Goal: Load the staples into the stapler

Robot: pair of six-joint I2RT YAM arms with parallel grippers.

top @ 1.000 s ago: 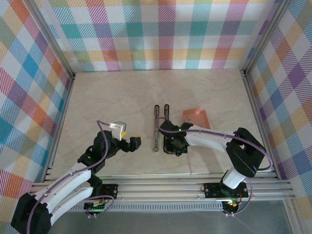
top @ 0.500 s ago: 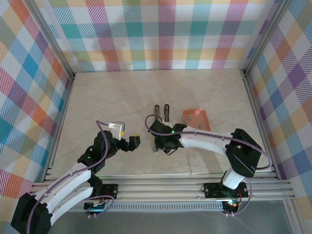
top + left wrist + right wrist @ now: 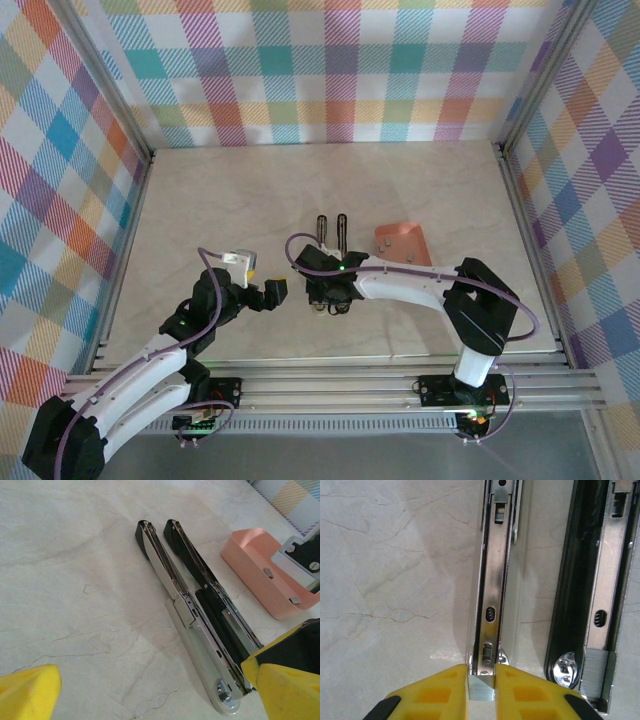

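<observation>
The silver stapler point(image 3: 492, 580) lies flat with its magazine channel facing up and appears as a long bar point(image 3: 320, 262) from above. My right gripper point(image 3: 482, 700) is shut on a short strip of staples point(image 3: 482, 690), held at the near end of that channel, in line with it. A black stapler bar point(image 3: 590, 590) lies parallel on the right, with a grey ribbed block point(image 3: 598, 672) at its near end. My left gripper point(image 3: 155, 700) is open with nothing in it. Its yellow fingers point(image 3: 285, 680) stand just left of the silver stapler's point(image 3: 195, 625) near end.
A pink tray point(image 3: 403, 243) sits right of the staplers, a metal bracket at its far side in the left wrist view. Bare marble table point(image 3: 230, 200) lies left of and behind the staplers. Checked walls enclose the table.
My right gripper has moved left with the staples, from the black bar's near end to the silver stapler's near end. The left arm has not moved.
</observation>
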